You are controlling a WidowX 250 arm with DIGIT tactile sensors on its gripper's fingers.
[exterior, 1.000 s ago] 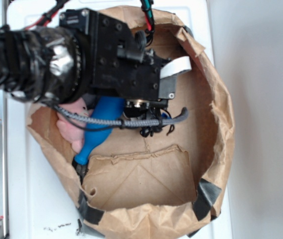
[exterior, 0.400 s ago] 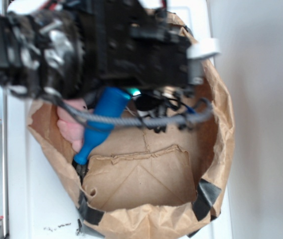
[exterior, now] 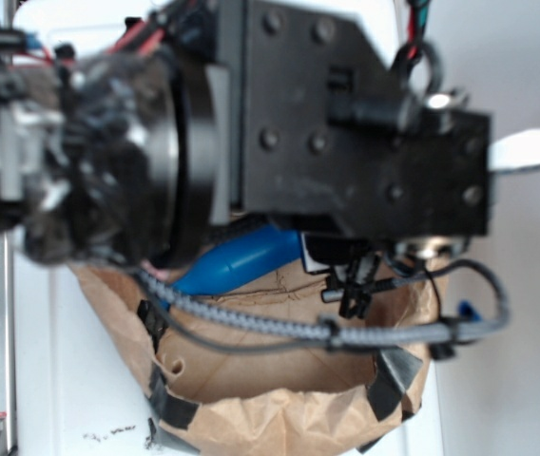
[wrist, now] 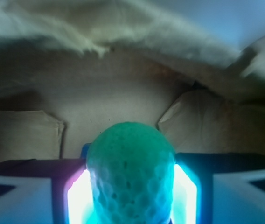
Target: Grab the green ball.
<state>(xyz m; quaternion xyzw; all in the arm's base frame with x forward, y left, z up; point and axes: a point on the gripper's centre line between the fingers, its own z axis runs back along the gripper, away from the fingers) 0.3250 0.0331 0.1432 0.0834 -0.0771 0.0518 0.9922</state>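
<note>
The gripper is closed on the green ball, its 2 fingers pressing both sides, above the paper bag.

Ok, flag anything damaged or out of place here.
The paper bag is worn: its rolled rim is ragged and patched with black tape. The green ball sits squarely between the gripper fingers; nothing else stands out.

A brown paper bag lies open on a white surface, its torn rim patched with black tape. A blue bowling pin lies inside, toward the left.
</note>
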